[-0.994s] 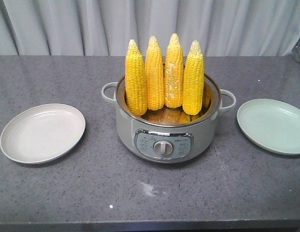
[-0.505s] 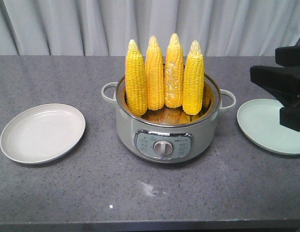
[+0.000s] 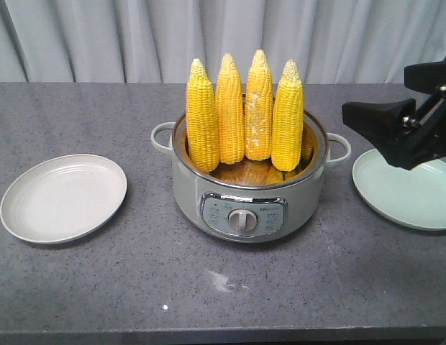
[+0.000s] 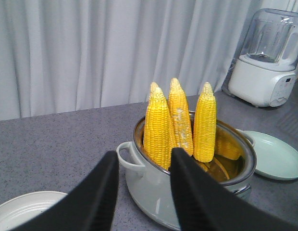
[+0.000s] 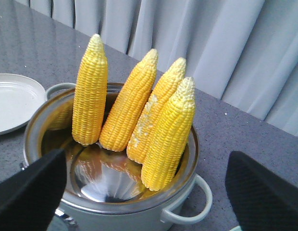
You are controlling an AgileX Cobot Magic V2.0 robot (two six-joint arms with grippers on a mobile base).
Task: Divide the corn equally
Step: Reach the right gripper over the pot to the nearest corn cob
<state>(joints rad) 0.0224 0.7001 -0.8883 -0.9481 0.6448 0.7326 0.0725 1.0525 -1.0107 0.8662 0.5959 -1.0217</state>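
Several yellow corn (image 3: 244, 115) cobs stand upright, tips up, in a grey cooker pot (image 3: 244, 208) at the middle of the table. One cob (image 3: 258, 108) has whitish patches. My right gripper (image 3: 375, 90) hovers open to the right of the pot, above the green plate (image 3: 406, 188), holding nothing. In the right wrist view its wide-apart fingers (image 5: 29, 192) frame the corn (image 5: 125, 103). My left gripper (image 4: 143, 153) is open and empty, short of the pot's handle (image 4: 129, 156). It faces the corn (image 4: 158, 125) and does not show in the front view.
A white plate (image 3: 63, 198) lies left of the pot; the pale green plate lies right of it. A blender (image 4: 266, 57) stands at the far right, near the curtain. The pot has a control knob (image 3: 242, 220) on its front.
The right gripper has come into the front view from the right edge and moved left toward the pot. Corn, pot and plates have not moved.
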